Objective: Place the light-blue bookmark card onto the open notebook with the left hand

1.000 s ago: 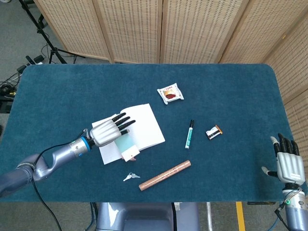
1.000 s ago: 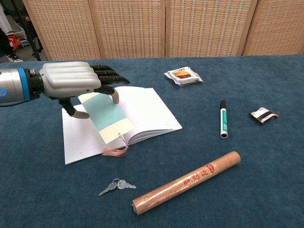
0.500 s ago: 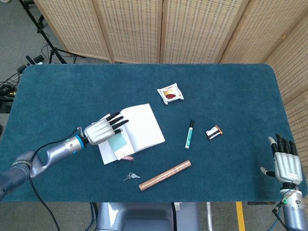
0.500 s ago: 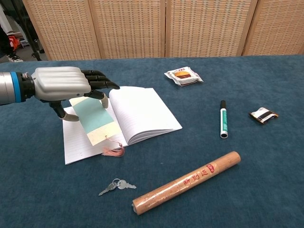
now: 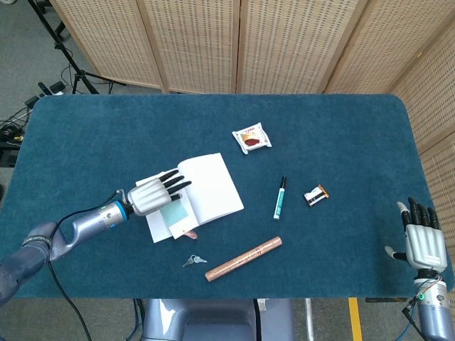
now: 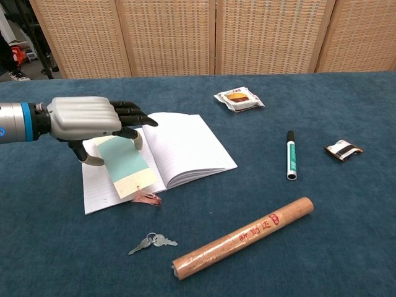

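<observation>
Left hand (image 6: 86,119) lower than before, fingers seemingly still pinching bookmark card (image 6: 126,165) lying on notebook (image 6: 179,148) left page

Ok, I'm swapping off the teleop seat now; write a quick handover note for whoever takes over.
Left hand: over the bookmark card's top end, fingers spread above it; whether it still pinches the card I cannot tell.
Right hand: open, idle at the table's near right edge.
Bookmark card: lying on the open notebook's left page, tassel trailing off the near edge.
Done: card is on the notebook.
Left: confirm release, lift the left hand away.
</observation>
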You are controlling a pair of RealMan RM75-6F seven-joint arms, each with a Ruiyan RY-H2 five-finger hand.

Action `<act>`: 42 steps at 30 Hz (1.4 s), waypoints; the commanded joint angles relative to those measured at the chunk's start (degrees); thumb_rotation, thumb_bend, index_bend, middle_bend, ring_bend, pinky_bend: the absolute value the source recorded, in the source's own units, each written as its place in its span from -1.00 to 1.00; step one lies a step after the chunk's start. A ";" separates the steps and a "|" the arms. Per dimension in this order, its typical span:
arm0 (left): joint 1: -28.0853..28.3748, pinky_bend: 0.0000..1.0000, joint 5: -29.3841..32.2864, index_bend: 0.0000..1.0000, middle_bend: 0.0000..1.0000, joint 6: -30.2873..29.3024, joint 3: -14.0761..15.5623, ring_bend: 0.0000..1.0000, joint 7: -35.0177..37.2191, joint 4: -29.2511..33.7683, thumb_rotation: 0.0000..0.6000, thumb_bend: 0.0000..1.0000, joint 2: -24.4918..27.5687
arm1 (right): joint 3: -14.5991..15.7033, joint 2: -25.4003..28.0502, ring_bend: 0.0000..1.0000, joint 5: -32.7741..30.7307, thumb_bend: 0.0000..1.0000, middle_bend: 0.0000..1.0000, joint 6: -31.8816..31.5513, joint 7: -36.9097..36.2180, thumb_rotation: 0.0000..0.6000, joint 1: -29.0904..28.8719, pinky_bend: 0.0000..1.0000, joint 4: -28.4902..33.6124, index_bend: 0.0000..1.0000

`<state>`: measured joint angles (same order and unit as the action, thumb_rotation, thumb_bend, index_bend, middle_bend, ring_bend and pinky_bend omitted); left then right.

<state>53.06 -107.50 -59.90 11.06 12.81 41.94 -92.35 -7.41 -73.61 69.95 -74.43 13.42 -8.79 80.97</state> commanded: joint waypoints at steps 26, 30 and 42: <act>0.77 -1.00 1.97 -0.22 -1.00 1.88 0.00 -1.00 -0.90 -2.55 1.00 -0.51 -2.09 | 0.16 -0.18 -1.00 0.09 -0.69 -1.00 -0.05 0.18 1.00 -0.11 -0.99 -0.11 -0.86; 0.77 -1.00 2.06 -0.22 -1.00 1.83 0.09 -1.00 -1.08 -3.01 1.00 -0.57 -2.39 | 0.15 -0.25 -1.00 0.10 -0.69 -1.00 -0.13 0.15 1.00 -0.10 -0.99 -0.21 -0.86; 0.55 -1.00 2.71 -0.22 -1.00 0.54 -0.18 -1.00 -0.50 -3.43 1.00 -0.65 -2.54 | 0.16 -0.47 -1.00 0.45 -0.69 -1.00 -0.66 0.22 1.00 -0.05 -0.99 -0.34 -0.86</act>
<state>53.68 -104.88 -59.21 10.96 12.30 38.59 -94.84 -7.24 -74.07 70.40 -75.09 13.64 -8.84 80.63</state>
